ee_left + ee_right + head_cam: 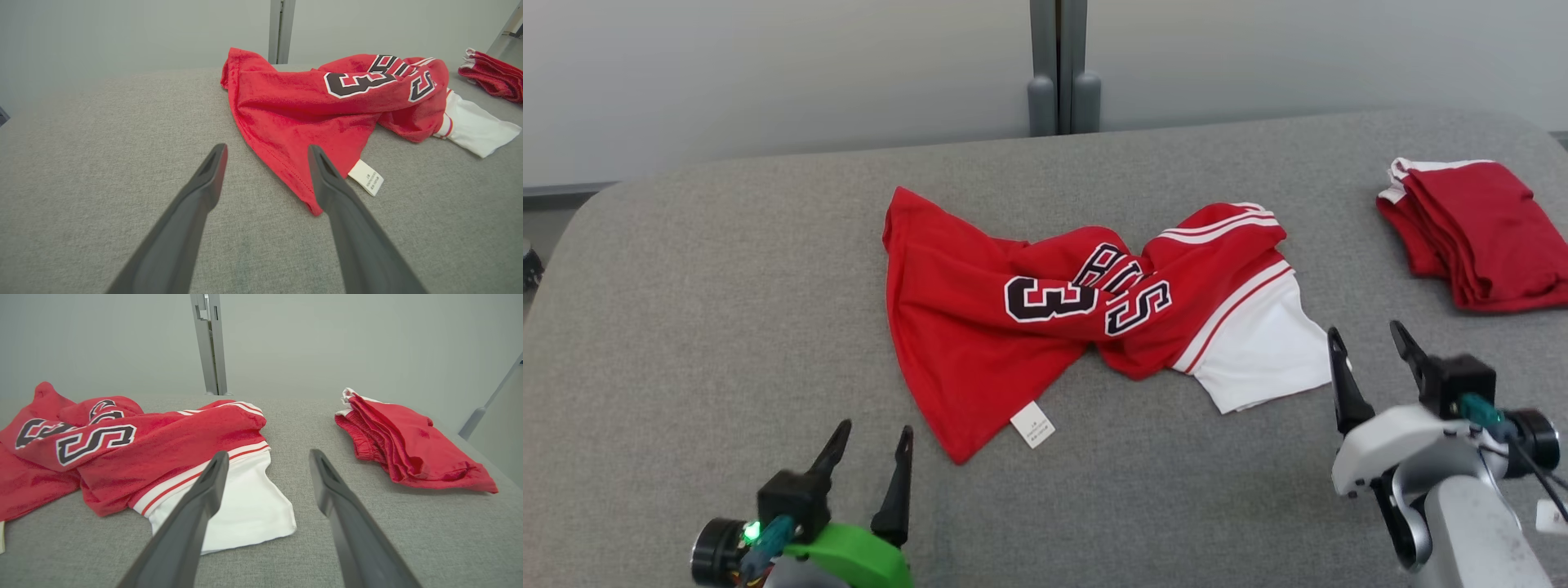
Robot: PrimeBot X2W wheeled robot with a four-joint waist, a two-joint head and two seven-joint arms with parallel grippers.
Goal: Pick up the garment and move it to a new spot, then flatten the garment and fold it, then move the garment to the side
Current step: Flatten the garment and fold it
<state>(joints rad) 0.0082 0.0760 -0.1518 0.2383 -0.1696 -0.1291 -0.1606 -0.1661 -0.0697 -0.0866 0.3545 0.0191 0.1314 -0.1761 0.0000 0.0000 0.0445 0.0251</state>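
— Where are your grippers?
— I have the left gripper (875,429) at the lower left of the head view and the right gripper (1365,328) at the lower right, both spread wide and empty.
— And the garment?
— I see the garment (980,343) crumpled mid-frame on the grey table (686,327), its white label (1032,425) near my left gripper. A folded red pile (1478,237) sits upper right, well apart.
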